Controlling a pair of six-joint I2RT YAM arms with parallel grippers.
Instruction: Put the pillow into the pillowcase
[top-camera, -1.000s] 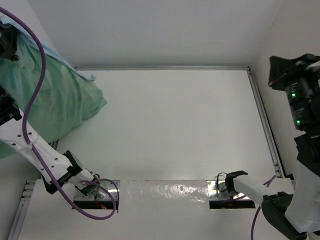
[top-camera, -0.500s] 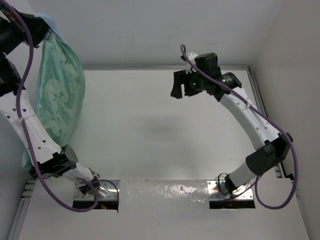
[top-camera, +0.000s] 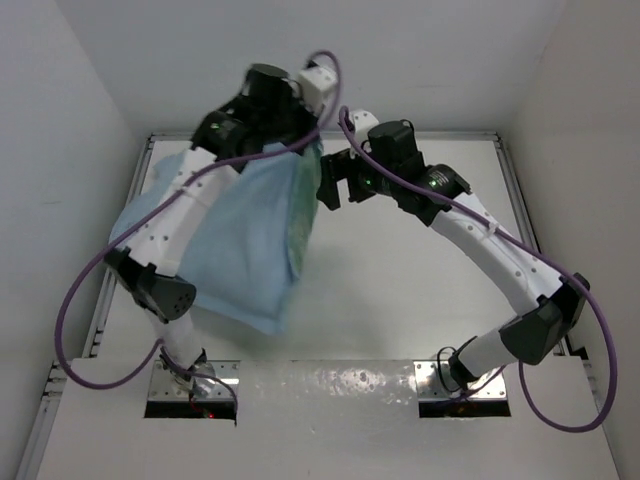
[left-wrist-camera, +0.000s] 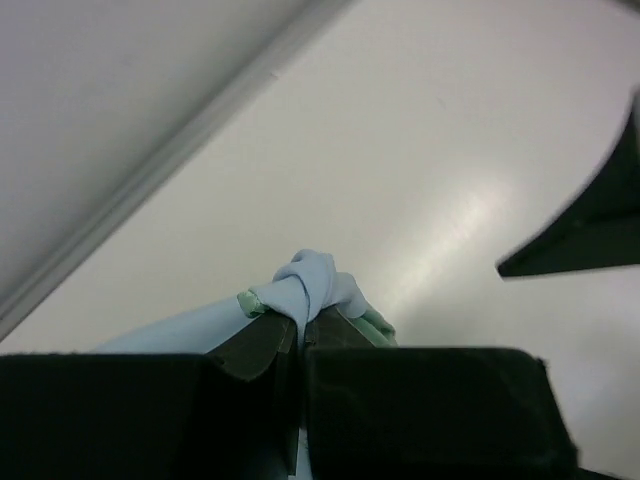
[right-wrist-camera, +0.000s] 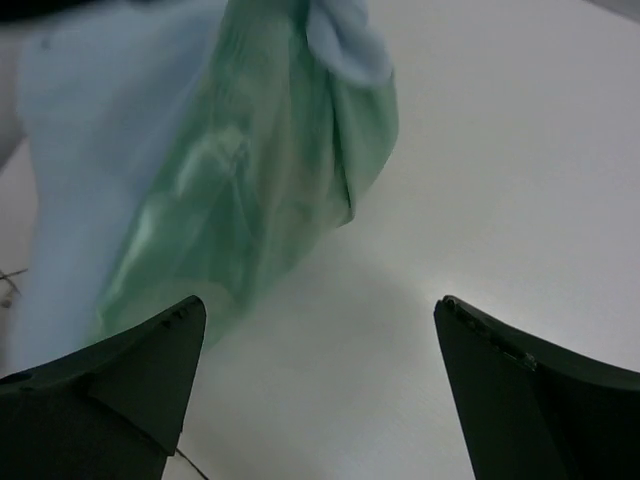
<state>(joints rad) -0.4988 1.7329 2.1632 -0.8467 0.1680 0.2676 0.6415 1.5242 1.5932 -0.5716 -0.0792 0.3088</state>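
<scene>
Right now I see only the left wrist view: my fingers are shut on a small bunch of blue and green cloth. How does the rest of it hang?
Observer: From above, the pillowcase hangs from the left gripper as one wide sheet. Its light blue side faces the camera, and it spreads over the left side of the table.
Operator: A dark shape is at my right edge. What is it?
Observer: It is the right gripper, close beside the right edge of the cloth.
Operator: Does it hold the cloth?
Observer: No. In its own camera the jaws stand wide open, and the cloth is ahead and to the left, not pinched.
</scene>
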